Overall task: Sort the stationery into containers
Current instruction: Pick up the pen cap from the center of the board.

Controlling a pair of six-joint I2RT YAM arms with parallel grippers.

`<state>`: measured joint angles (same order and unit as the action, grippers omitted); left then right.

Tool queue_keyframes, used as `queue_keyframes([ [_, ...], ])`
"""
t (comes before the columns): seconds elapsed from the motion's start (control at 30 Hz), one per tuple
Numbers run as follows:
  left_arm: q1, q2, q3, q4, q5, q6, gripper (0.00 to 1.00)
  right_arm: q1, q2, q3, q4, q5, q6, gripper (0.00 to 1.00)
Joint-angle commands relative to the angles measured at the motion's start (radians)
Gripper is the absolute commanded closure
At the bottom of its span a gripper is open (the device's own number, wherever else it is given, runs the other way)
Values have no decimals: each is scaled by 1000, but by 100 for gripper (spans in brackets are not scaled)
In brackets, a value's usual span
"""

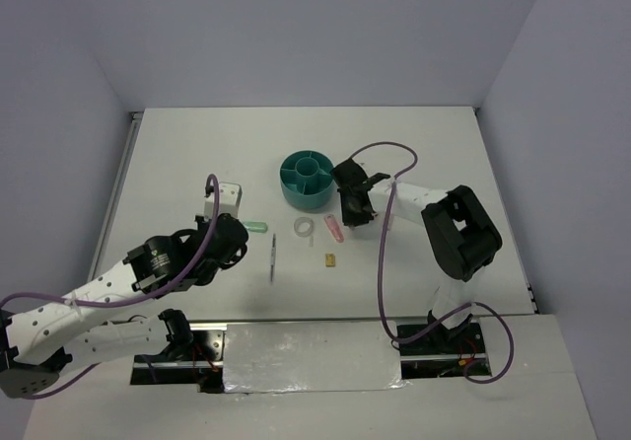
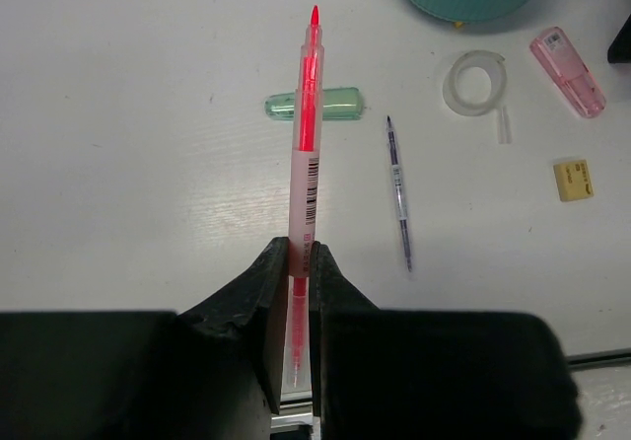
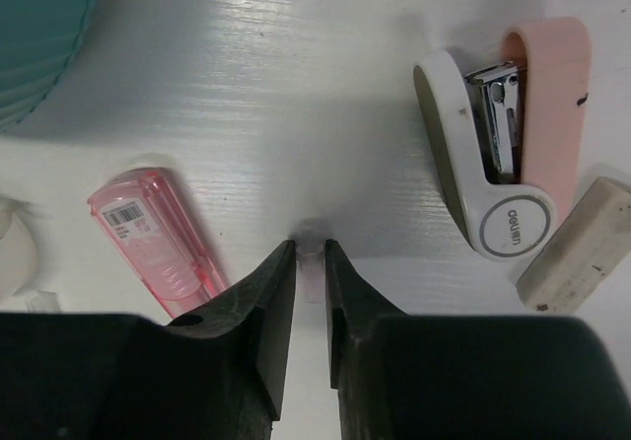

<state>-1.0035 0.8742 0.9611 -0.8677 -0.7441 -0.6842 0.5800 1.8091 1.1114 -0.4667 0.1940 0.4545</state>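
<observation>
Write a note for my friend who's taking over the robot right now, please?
Left gripper: shut on the pink-red pen, held above the table.
Right gripper: low beside the pink eraser, jaws nearly together; grip unclear.
Lying loose: mint-green capsule, dark pen, tape ring, yellow block, stapler, beige piece.
Done: nothing shows inside the teal organiser.
Left: all of it, the held pen first.

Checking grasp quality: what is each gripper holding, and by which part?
Left gripper clamps the pink-red pen low on its barrel, near the rear end. Right gripper: jaws nearly closed; whether they pinch anything cannot be told.
</observation>
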Motion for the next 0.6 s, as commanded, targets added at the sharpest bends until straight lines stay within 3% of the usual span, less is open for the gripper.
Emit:
queue_keyframes([
  [0.0,2,-15,4,26,0,15,100,3,32,19,25,8,10,76],
  [0.13,2,-21,4,24,2,14,100,3,12,-31,28,12,26,79],
  [0.2,2,-27,4,24,2,14,100,4,-5,-54,46,-1,36,97],
  [0.23,2,-33,4,25,2,14,100,1,-10,-74,49,-5,44,100],
  [0.33,0,-44,2,45,31,28,100,3,-69,-117,98,-62,53,100],
  [0.43,0,-72,-19,151,158,37,100,3,-227,-165,148,-45,101,100],
  [0.47,0,-87,-69,214,290,44,100,6,-284,-179,169,-32,125,100],
  [0.57,-1,-138,-216,564,580,60,100,55,-601,-274,298,25,243,100],
])
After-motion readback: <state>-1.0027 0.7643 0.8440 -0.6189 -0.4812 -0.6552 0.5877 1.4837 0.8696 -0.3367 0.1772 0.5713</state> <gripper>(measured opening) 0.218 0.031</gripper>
